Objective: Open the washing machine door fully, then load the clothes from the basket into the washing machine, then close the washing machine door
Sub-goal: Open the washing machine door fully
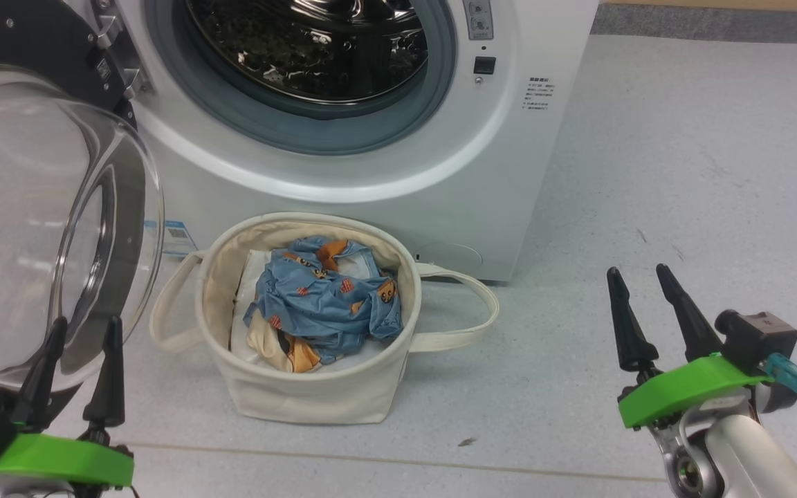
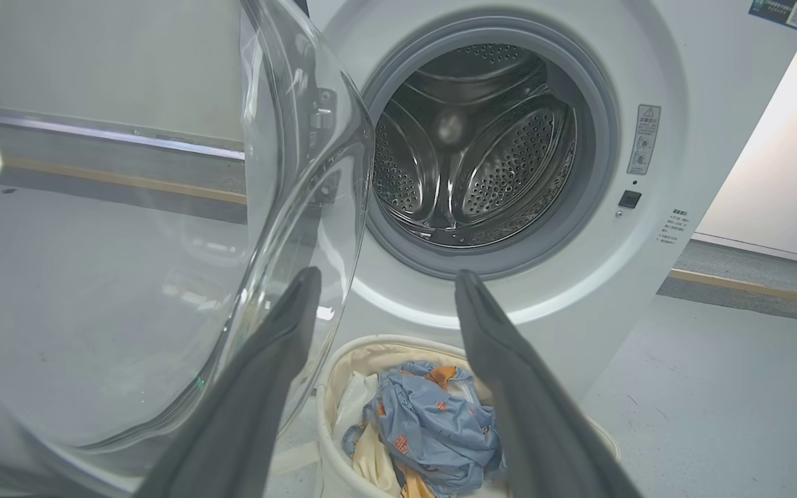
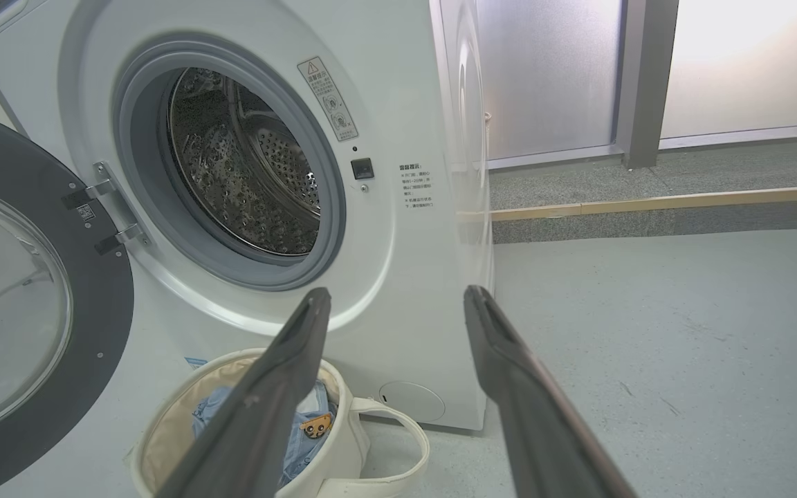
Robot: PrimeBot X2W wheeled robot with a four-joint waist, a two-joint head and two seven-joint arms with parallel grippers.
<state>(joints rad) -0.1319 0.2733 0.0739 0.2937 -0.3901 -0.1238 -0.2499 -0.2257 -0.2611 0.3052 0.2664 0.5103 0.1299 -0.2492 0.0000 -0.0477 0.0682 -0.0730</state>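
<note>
Plainly, the basket (image 1: 301, 394) of clothes (image 1: 329, 297) was set at six o'clock from the washing machine (image 1: 385, 176), its door (image 1: 32, 207) open at nine; left gripper (image 1: 86, 321) and right gripper (image 1: 638, 270) jaws were spread, empty.

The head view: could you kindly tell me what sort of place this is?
Probably a laundry corner, perhaps in a lab: a front-loading washing machine with its door open, and a canvas basket of clothes on a grey floor.
</note>
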